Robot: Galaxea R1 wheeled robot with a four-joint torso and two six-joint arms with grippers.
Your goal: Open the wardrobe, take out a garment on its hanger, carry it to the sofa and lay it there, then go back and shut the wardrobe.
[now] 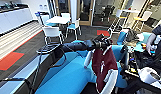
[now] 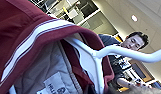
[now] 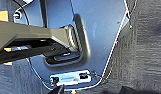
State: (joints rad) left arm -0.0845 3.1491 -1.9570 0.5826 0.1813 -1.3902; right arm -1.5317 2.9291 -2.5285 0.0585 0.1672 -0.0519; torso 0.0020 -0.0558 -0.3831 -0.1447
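Head view: left arm reaches from frame left to centre; left gripper [image 1: 104,43] appears closed on the top of the hanger, contact itself blurred. Maroon varsity jacket [image 1: 104,65] with white sleeves hangs free at centre-right, over the seat of the blue sofa [image 1: 68,77].

Left wrist view: white hanger [image 2: 106,53] sits inside the collar, quilted lining and label below it.

Right gripper: fingers not discernible, cannot tell; its camera faces dark carpet [image 3: 146,50].

Judgement: laying step. Lower slowly so the hem lands first, drape the body flat along the seat, and release only once the hanger rests on the cushion. A person stands at right edge [image 1: 156,37], near; keep the swing small.
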